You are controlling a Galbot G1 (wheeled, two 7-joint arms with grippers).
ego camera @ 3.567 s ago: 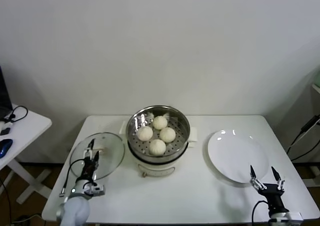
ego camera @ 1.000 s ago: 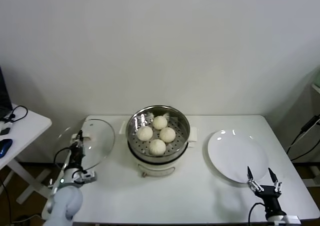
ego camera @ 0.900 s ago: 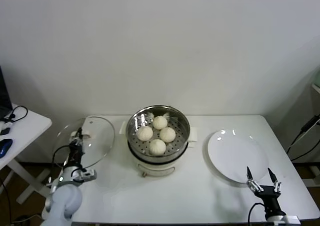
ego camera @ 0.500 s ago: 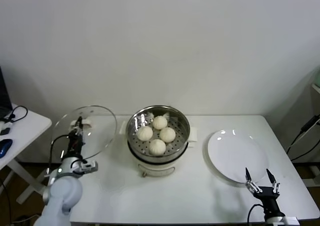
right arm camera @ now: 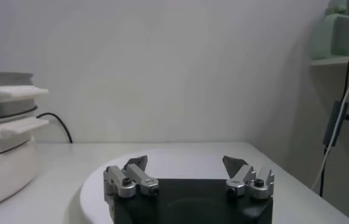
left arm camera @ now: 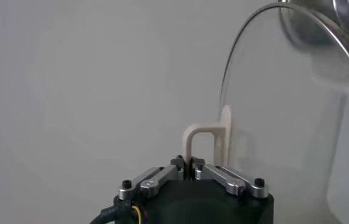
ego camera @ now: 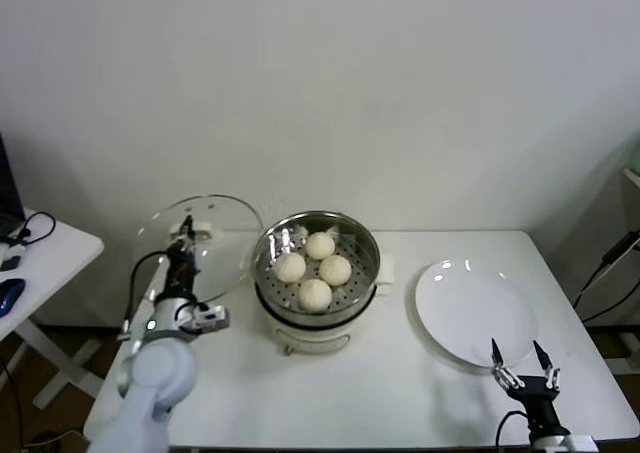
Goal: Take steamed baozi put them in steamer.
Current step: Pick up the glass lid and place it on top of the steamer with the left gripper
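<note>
Currently the left gripper is clamped shut on the cream handle of the glass lid, which hangs lifted and tilted in the air just to the left of the steamer, its near edge close to the pot's rim.

Four buns sit inside the steamer on its perforated tray, so the loading looks done; judged step in hand is covering the pot.

The right gripper is parked low at the front of the table, on the far side of the white plate from the steamer, fingers spread wide and holding nothing. The plate is bare.

Notes for doing the step well:
- Level the lid before it comes over the steamer; a tilted lid would catch one side of the rim first and could skid.
- Centre it on the steamer, not on the buns, then lower straight down.
- Keep the grip firm on the handle until the rim seats all round; the hold is on a narrow loop, so a swing is likely if the move is quick.
- Watch clearance over the bun tops.
</note>
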